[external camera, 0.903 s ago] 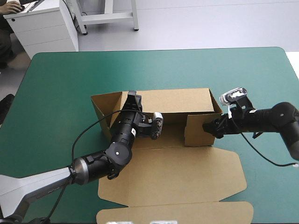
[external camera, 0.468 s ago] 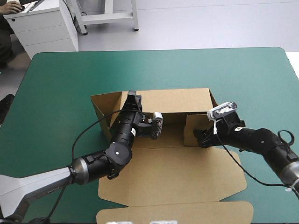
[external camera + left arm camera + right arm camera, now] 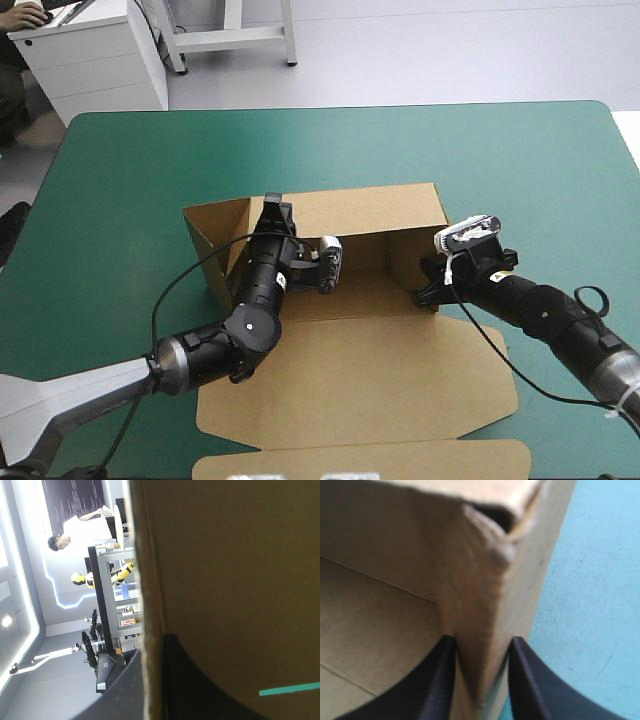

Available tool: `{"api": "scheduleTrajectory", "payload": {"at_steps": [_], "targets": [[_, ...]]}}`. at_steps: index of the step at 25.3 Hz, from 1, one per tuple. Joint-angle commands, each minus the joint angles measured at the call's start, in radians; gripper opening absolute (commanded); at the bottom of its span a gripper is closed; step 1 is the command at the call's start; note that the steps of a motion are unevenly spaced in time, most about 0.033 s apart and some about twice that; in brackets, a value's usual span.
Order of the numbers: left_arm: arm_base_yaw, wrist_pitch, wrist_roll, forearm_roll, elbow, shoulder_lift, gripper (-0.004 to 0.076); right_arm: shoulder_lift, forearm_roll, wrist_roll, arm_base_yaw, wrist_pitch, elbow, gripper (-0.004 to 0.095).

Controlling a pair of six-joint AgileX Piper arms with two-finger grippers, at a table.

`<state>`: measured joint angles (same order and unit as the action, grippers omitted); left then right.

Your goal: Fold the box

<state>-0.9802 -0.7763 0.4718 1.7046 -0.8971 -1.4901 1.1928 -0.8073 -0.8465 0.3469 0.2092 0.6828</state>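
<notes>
High view: the box (image 3: 372, 292) is sitting at the middle of the table (image 3: 130, 160), part-way built. Its back wall (image 3: 370, 215) is standing up, the left side wall (image 3: 210, 235) is leaning outward at a slant, and the lid (image 3: 370, 370) is lying flat toward the near edge.

The left gripper (image 3: 277, 208) is reaching over the tray to the top of the back wall near its left corner. In the left wrist view the board's edge is running between the black fingers, one on each face, so the left gripper (image 3: 150, 692) is pinching the wall. This is probably steadying the back wall while the other end is worked.

The right gripper (image 3: 425, 292) is sitting at the near end of the right side wall (image 3: 405, 265). In the right wrist view its fingers (image 3: 437, 680) are standing narrowly apart with that upright wall between them, inner face on one side and teal-green cover on the other. The grip seems meant to bring this flap square to the back wall so it can be tucked.

The board is looking plain brown and stiff. The creases are showing as faint lines on the floor, and the top corner of the right wall is looking slightly crushed. The right end is appearing closer to square than the left.
</notes>
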Motion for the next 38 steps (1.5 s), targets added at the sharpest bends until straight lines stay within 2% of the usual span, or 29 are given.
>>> {"api": "scheduleTrajectory", "payload": {"at_steps": [1,12,15,17,23,24,29,33,35,38], "targets": [[-0.005,-0.008,-0.001,0.097,-0.023,0.026,-0.001,-0.024,-0.028,-0.016,0.008,-0.031,0.027,-0.0024],[-0.005,-0.01,-0.001,0.097,-0.023,0.026,-0.0009,-0.022,-0.028,-0.016,0.008,-0.031,0.027,-0.0018],[-0.005,-0.01,0.022,0.097,-0.023,0.026,0.0022,-0.022,-0.028,-0.016,0.008,-0.031,0.027,-0.0018],[-0.005,-0.01,0.057,0.097,-0.023,0.026,0.0111,-0.022,-0.028,-0.016,0.008,-0.04,0.027,-0.0018],[-0.005,-0.012,0.081,0.097,-0.023,0.026,0.0614,-0.022,-0.028,-0.018,0.008,-0.096,0.027,-0.0018],[-0.005,-0.013,0.081,0.097,-0.023,0.026,0.0636,-0.022,-0.028,-0.018,0.008,-0.1,0.027,-0.0018],[-0.018,-0.074,0.081,0.097,-0.023,0.026,0.0636,-0.015,-0.033,-0.014,0.008,-0.128,0.027,-0.0018],[-0.138,-0.231,0.081,0.097,-0.023,0.026,0.0636,0.062,-0.033,-0.007,0.008,-0.298,0.031,-0.0018],[-0.216,-0.308,0.081,0.08,-0.023,0.026,0.0636,0.124,-0.033,-0.007,0.008,-0.331,0.062,-0.0018],[-0.293,-0.361,0.081,0.077,-0.023,0.026,0.0636,0.197,-0.033,-0.009,0.008,-0.356,0.139,-0.0018]]}}
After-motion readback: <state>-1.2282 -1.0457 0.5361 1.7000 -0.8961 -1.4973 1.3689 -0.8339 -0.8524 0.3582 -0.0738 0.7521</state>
